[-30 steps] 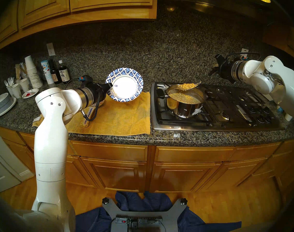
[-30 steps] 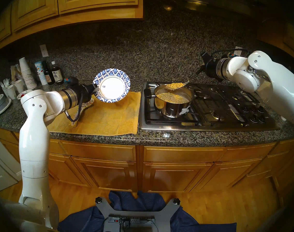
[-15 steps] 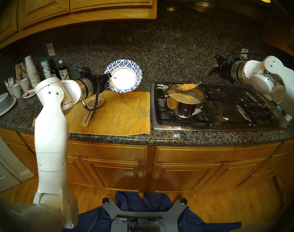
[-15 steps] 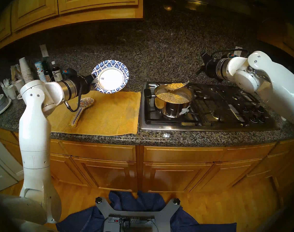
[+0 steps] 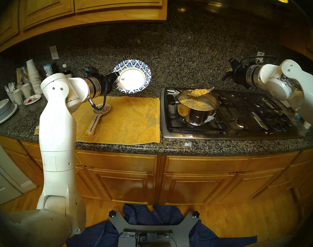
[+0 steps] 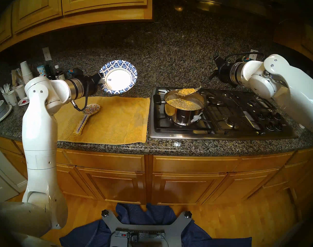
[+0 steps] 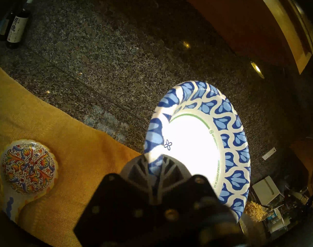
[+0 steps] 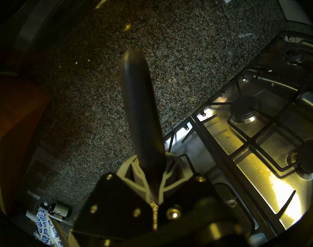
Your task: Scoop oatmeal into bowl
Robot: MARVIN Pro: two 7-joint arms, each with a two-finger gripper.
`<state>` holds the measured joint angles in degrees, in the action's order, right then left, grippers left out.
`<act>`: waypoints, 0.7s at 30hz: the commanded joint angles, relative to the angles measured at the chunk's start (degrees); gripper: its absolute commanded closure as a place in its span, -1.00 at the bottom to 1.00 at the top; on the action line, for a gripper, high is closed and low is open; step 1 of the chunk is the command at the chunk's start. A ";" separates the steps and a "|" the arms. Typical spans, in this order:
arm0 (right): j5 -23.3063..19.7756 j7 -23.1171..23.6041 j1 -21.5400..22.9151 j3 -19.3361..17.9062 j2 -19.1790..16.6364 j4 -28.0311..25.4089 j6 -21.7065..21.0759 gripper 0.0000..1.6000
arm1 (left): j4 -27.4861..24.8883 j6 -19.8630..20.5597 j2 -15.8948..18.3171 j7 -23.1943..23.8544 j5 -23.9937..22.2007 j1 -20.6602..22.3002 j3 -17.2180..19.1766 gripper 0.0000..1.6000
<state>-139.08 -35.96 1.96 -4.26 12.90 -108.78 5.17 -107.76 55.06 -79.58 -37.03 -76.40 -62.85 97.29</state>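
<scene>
Since earlier: bowl [image 5: 132, 76] carried higher and slightly toward the backsplash by the left arm; more of the patterned spoon rest [image 5: 98, 114] on the yellow towel [image 5: 130, 120] uncovered; right arm and spoon [image 5: 203, 92] unchanged.
Writing: dark bottle [image 7: 16, 25] at counter [image 5: 187, 146] far left carries dark Japanese characters on a white label; canister [image 5: 48, 71] print not legible now; bowl's inner ring has green print, partly "COMPOSTABLE EXCEPT IN CA", plus a small blue flower mark.
Left arm: upright, forearm level, reaching right; left gripper [image 7: 156, 167] jaws pinching bowl's near rim.
Bowl: in the air above towel's back edge, tilted, white centre facing camera, empty.
Oatmeal [image 5: 196, 104]: in steel pot [image 5: 196, 113] on stove [image 5: 241, 120]; a heap on the spoon above pot.
Right arm: extended leftward, wrist level; right gripper [image 8: 152, 180] jaws clamped on spoon's dark handle.
</scene>
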 commanded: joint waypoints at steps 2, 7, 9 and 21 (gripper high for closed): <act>0.39 0.71 2.37 -2.21 0.10 -0.13 0.41 1.00 | 0.79 -0.06 -2.46 -2.61 -6.58 6.47 -1.20 1.00; 0.39 0.71 2.37 -2.20 0.10 -0.13 0.41 1.00 | 1.26 -0.06 -3.35 -6.21 -10.83 6.72 -2.60 1.00; 0.39 0.70 2.37 -2.19 0.10 -0.13 0.41 1.00 | 1.49 -0.06 -3.67 -7.73 -12.33 6.65 -3.15 1.00; 0.39 0.70 2.39 -2.20 0.10 -0.13 0.41 1.00 | 1.52 -0.06 -3.18 -17.25 -20.02 7.16 -5.68 1.00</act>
<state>-139.09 -35.97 1.96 -4.24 12.90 -108.78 5.17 -104.88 55.02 -82.79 -49.93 -92.28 -58.94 92.06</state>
